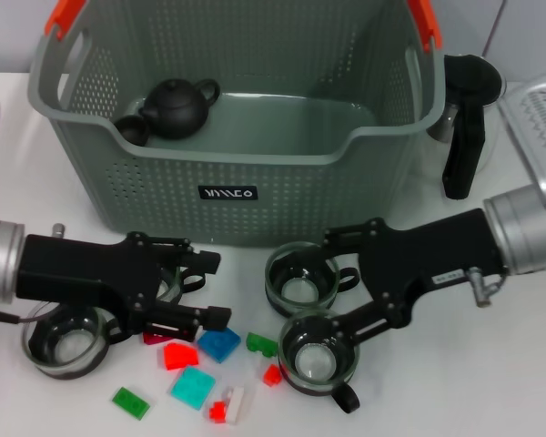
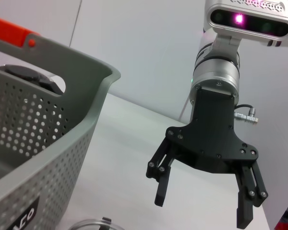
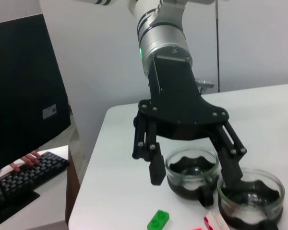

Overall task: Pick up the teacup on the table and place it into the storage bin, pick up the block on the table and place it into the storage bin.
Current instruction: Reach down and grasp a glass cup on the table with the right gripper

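Note:
The storage bin (image 1: 255, 173), a grey-green perforated basket with orange-red handle ends, stands at the back centre. Glass teacups with dark bases stand in front of it: one (image 1: 300, 280) in the middle, one (image 1: 318, 357) nearer, two (image 1: 65, 341) at the left. Small coloured blocks lie at the front, among them a blue one (image 1: 218, 344) and a red one (image 1: 179, 355). My left gripper (image 1: 217, 289) is open and empty, low over the table above the blocks. My right gripper (image 1: 332, 278) is open and empty, just right of the middle teacup. The right wrist view shows the left gripper (image 3: 194, 177) open, the left wrist view the right gripper (image 2: 204, 201) open.
A black teapot (image 1: 177, 107) sits inside the bin at its left. A glass kettle with a black handle (image 1: 464, 118) stands right of the bin. More blocks lie at the front: cyan (image 1: 193, 387), green (image 1: 129, 401).

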